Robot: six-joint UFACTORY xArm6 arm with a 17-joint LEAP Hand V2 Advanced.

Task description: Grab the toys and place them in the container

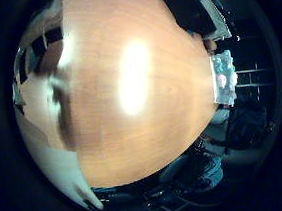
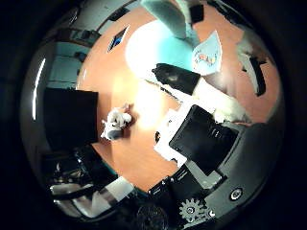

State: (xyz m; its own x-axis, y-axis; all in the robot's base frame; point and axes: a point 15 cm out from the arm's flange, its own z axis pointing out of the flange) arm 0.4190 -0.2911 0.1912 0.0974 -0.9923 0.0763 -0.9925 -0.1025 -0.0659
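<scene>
A small white plush toy (image 2: pixel 116 123) lies on the wooden table (image 2: pixel 139 158), apart from my hand (image 2: pixel 201 134) and not touched by it. My fingers (image 2: pixel 177 77) reach out over the table, fairly straight, with nothing between them. A clear, pale blue container (image 1: pixel 224 80) stands at the table's edge with light-coloured things inside. The thumb side view shows a flat, pale blue sheet (image 2: pixel 208 53) beyond my fingers, with a small coloured print on it.
A flat dark blue thing (image 2: pixel 117 39) lies near the table's far edge. A large black block (image 2: pixel 69 117) stands beside the table close to the toy. Bright glare (image 1: pixel 133 78) covers the middle of the wood.
</scene>
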